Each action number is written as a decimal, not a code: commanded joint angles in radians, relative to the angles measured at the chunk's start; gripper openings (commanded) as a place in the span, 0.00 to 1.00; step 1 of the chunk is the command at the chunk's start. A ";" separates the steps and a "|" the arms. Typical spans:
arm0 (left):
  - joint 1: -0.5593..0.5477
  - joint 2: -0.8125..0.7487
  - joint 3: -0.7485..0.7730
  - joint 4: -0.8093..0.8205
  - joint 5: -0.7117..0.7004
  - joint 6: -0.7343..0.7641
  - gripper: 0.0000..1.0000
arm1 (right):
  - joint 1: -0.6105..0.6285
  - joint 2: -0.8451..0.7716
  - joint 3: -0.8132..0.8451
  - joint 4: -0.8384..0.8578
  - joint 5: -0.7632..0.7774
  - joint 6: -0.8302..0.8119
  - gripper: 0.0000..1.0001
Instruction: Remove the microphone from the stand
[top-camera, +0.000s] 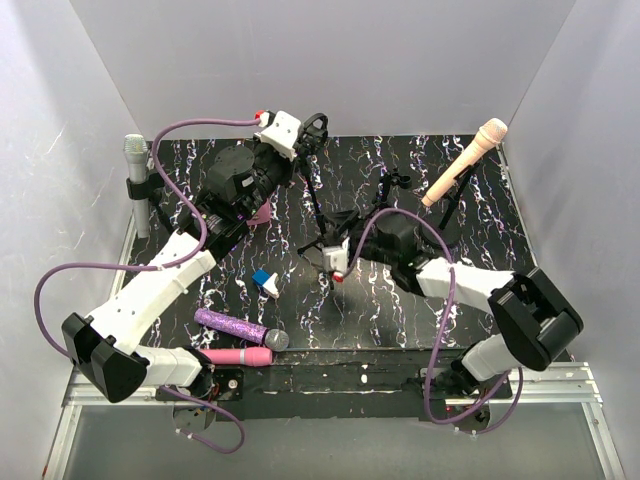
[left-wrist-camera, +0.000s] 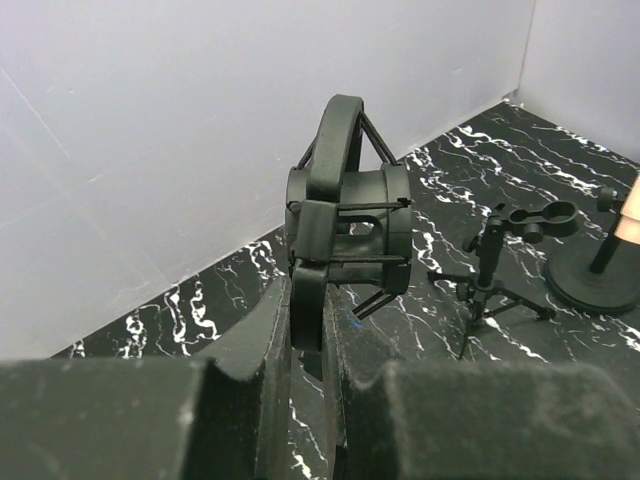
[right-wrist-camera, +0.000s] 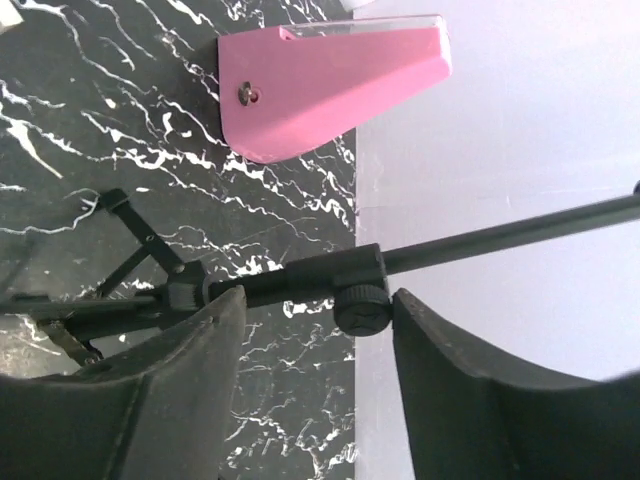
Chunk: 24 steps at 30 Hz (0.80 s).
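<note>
Left hand (left-wrist-camera: 308, 330) clamps the seemingly empty shock mount (left-wrist-camera: 345, 215) while the right hand (right-wrist-camera: 318, 305) straddles the stand pole (right-wrist-camera: 480, 240), jaws apart.
Both appear placed to steady the stand; a peach microphone (top-camera: 465, 160) sits clipped beyond the right hand.

Marbled table (top-camera: 380, 318) carries a purple microphone (top-camera: 232, 325) and blue block (top-camera: 263, 279).
</note>
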 joint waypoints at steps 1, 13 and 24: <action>-0.003 -0.013 -0.002 -0.060 -0.001 -0.010 0.00 | 0.018 -0.117 -0.052 0.134 0.010 -0.079 0.69; -0.003 -0.013 -0.012 -0.047 0.011 -0.029 0.00 | -0.040 -0.205 0.360 -0.790 -0.092 1.033 0.76; -0.001 -0.014 -0.018 -0.052 0.025 -0.032 0.00 | -0.125 0.024 0.515 -0.749 -0.033 1.623 0.67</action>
